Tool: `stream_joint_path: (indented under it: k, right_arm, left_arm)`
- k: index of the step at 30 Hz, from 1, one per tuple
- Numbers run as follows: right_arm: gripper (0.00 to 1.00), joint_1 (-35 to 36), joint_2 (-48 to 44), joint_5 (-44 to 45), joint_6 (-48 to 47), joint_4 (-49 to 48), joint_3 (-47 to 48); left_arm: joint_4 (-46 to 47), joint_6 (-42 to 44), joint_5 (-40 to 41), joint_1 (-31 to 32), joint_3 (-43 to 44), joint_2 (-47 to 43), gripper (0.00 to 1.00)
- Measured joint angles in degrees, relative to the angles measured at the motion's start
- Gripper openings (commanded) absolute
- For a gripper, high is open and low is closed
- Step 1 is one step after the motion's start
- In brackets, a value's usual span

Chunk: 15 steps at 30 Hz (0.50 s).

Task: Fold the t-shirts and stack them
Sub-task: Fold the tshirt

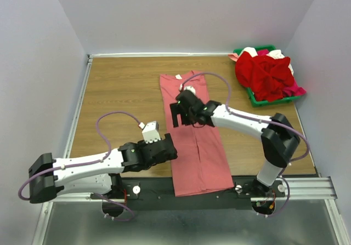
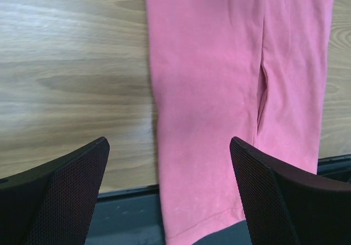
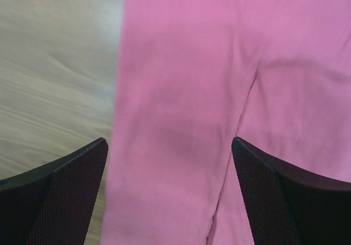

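Left fingers and right fingers apart — close to the pink t-shirt.

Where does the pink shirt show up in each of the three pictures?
Top external: pink shirt lies lengthwise at centre, reaching the near edge.
Left wrist: pink shirt fills centre and right, wooden table at left.
Right wrist: pink shirt fills centre and right.
Shared landmark: its lengthwise fold line.

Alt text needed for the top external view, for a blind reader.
A pink t-shirt, folded into a long strip, lies on a wooden table. The right gripper is open above its middle, the left gripper open beside its near left edge. A green bin of red and white clothes sits at the far right.
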<state>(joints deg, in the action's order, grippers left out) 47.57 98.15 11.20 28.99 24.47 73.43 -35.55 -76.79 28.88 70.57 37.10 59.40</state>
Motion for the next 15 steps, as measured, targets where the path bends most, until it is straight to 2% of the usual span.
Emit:
stream_joint_path:
  k: [3, 7, 15]
  right_arm:
    - [1.0, 3.93, 3.26, 3.61, 4.02, 0.74, -2.71]
    - [1.0, 4.07, 8.13, 7.5, 8.37, 0.7, -2.19]
    - [1.0, 3.15, 16.06, 13.46, 14.97, 1.03, 4.07]
  left_arm:
    - [-0.74, -0.72, 0.02, 0.02, -2.27, -4.96, 0.98]
    - [2.08, 0.48, -0.24, 0.02, -6.08, -10.4, 0.98]
    - [5.4, 3.3, -0.63, 0.02, -7.54, -10.03, 0.98]
